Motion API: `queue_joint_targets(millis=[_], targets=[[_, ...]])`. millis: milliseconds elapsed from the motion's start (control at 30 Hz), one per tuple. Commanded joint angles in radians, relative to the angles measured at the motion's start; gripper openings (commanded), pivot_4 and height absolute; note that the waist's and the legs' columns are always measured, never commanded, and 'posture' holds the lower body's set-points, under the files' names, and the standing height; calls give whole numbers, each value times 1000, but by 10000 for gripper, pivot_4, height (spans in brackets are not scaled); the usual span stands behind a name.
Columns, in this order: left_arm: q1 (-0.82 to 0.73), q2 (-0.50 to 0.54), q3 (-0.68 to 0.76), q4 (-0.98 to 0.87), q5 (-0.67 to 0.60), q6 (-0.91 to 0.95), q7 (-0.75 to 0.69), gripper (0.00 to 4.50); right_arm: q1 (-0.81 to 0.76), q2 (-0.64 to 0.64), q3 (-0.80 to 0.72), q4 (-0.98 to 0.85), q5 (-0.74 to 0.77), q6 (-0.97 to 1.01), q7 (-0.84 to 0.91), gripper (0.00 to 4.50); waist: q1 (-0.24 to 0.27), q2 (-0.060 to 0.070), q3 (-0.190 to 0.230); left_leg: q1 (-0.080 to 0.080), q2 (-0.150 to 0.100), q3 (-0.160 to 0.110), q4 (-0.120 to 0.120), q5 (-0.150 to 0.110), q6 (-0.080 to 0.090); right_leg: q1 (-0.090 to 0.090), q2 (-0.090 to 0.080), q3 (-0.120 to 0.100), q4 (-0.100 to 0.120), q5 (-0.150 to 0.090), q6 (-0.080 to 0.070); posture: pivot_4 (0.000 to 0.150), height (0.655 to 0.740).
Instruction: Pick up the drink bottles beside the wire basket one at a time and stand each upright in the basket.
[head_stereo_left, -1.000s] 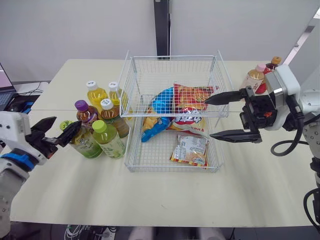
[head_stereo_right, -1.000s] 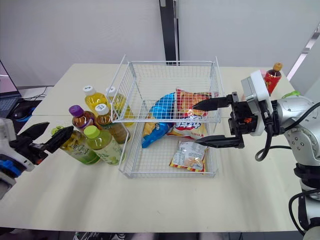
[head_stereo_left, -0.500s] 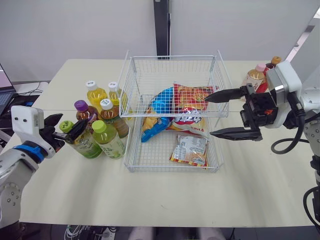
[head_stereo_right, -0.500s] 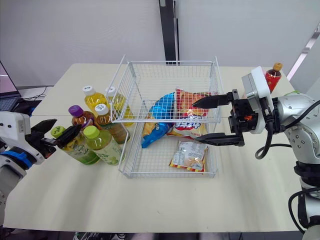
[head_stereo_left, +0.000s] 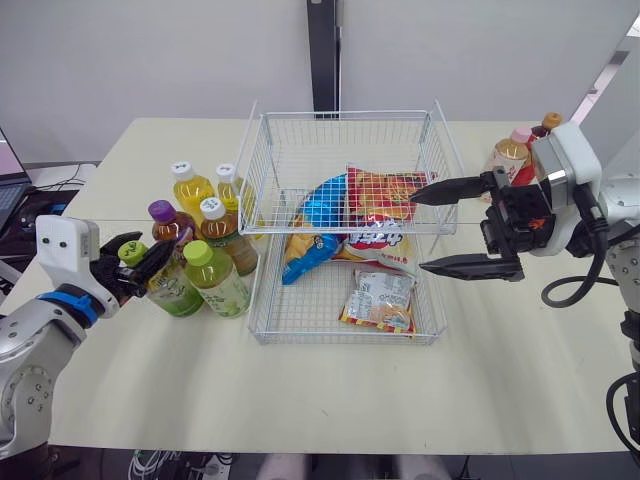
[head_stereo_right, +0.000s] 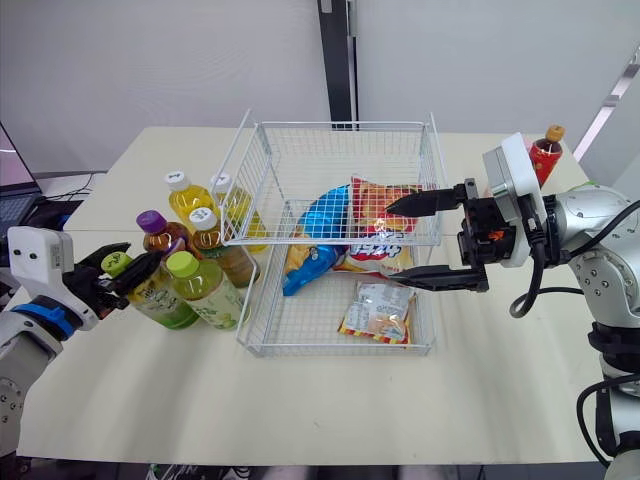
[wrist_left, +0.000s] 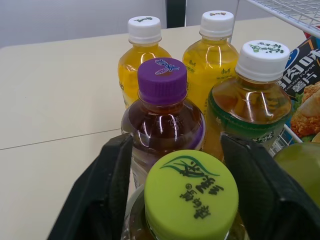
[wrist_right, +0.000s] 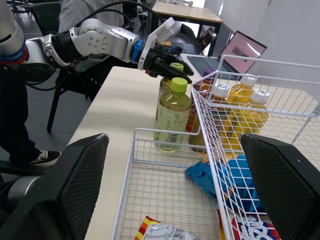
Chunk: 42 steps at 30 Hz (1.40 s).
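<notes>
White wire basket (head_stereo_left: 340, 150) holds snack bags (head_stereo_left: 375, 238). Left gripper (head_stereo_left: 143, 251) open, straddling lime-capped green bottle (head_stereo_left: 176, 296). Right gripper (head_stereo_left: 420, 233) wide open, empty.

The left gripper (head_stereo_left: 148, 250) has two short black fingers on a boxy white housing (head_stereo_left: 60, 245). At its 7 o'clock a blue band (head_stereo_left: 58, 303) rings the silver-grey forearm (head_stereo_left: 25, 365). The right gripper (head_stereo_left: 417, 234) has long pointed black fingers, a white casing (head_stereo_left: 565, 165), orange-red marks (head_stereo_left: 535, 222) and a black cable (head_stereo_left: 570, 290) looping at 5 o'clock.

An office, with laptops (wrist_right: 247, 50) on plain desks (wrist_right: 182, 11)
</notes>
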Motion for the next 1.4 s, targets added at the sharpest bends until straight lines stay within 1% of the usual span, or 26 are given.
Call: queue_joint_targets(millis=[33, 300, 467, 633, 767, 867, 933, 967, 1100, 1133, 1233, 1267, 1333, 1400], targets=[[13, -1, 16, -25, 5, -12, -3, 14213, -22, -6, -25, -12, 5, 0, 6, 45000, 0, 0, 0, 0, 0, 0, 0, 0, 0, 0, 0, 0, 0, 0, 0, 1500, 7359], [26, -1, 46, -30, -11, -10, -9, 13986, -25, -3, -24, -9, -1, -6, 2, 45000, -1, 0, 0, 0, 2, 1, 0, 0, 0, 0, 1, 0, 0, 0, 0, 1500, 7359], [40, 33, 102, -59, -61, 24, -36, 13986, -29, 9, -28, 5, -24, -21, -17, 45000, -3, 0, 0, 0, 3, 2, 0, 0, -1, -1, 1, 0, 0, 1, -1, 1500, 7359], [88, 112, 201, -87, -147, 113, -106, 13986, -57, 26, -22, 54, -50, -9, -42, 45000, -6, -1, 1, -2, 6, 3, 0, -1, -1, -4, 4, 0, 0, 2, -4, 1500, 7359], [88, 195, 286, -70, -217, 169, -187, 13986, -83, 31, 3, 93, -87, -17, -25, 45000, -5, -1, 1, -5, 6, 3, 0, -1, -1, -7, 4, 0, 0, 3, -4, 1500, 7359], [87, 255, 326, -42, -237, 200, -239, 13986, -87, 41, 10, 109, -109, -34, -23, 45000, -6, -1, 1, -6, 6, 3, 0, 0, -1, -9, 4, 0, 1, 3, -4, 1500, 7359], [76, 289, 346, -14, -245, 219, -260, 13986, -65, 19, -24, 71, -92, -23, -22, 45000, -6, -1, 1, -6, 6, 4, 0, 0, -1, -10, 4, 0, 1, 3, -5, 1500, 7359], [66, 323, 358, 13, -251, 235, -282, 13986, -54, 5, -50, 42, -75, -9, -32, 45000, -6, -1, 1, -7, 6, 4, 0, 0, -1, -10, 4, 0, 1, 3, -5, 1500, 7359], [-23, 462, 373, 149, -265, 289, -347, 13986, -22, -17, -119, -3, -30, 25, -70, 45000, -9, -4, 3, -8, 7, 3, 0, -1, -1, -11, 6, 0, 1, 3, -5, 1500, 7359], [-65, 511, 359, 207, -266, 298, -367, 13986, -10, -27, -139, -14, -16, 37, -75, 45000, -8, -4, 3, -8, 7, 3, 0, -1, -1, -12, 6, -1, 1, 3, -5, 1500, 7359], [-170, 611, 298, 330, -256, 302, -417, 13986, 17, -48, -176, -45, 9, 59, -86, 45000, -14, -5, 3, -8, 7, 4, 0, -1, -1, -11, 7, 0, 1, 3, -5, 1500, 7359], [-212, 637, 265, 366, -257, 294, -430, 13986, 24, -52, -184, -55, 16, 65, -94, 45000, -18, -5, 3, -8, 7, 5, 0, -1, -1, -11, 8, 0, 1, 3, -4, 1500, 7359], [-334, 699, 155, 443, -268, 263, -464, 13986, 45, -60, -210, -78, 34, 80, -115, 45000, -22, -4, 3, -7, 7, 6, 0, -1, -1, -11, 8, 0, 1, 3, -4, 1500, 7359], [-485, 735, 11, 501, -266, 229, -504, 13986, 70, -61, -236, -104, 51, 94, -146, 45000, -23, -4, 3, -7, 7, 5, 0, -1, -1, -11, 9, 0, 2, 3, -4, 1500, 7359]])
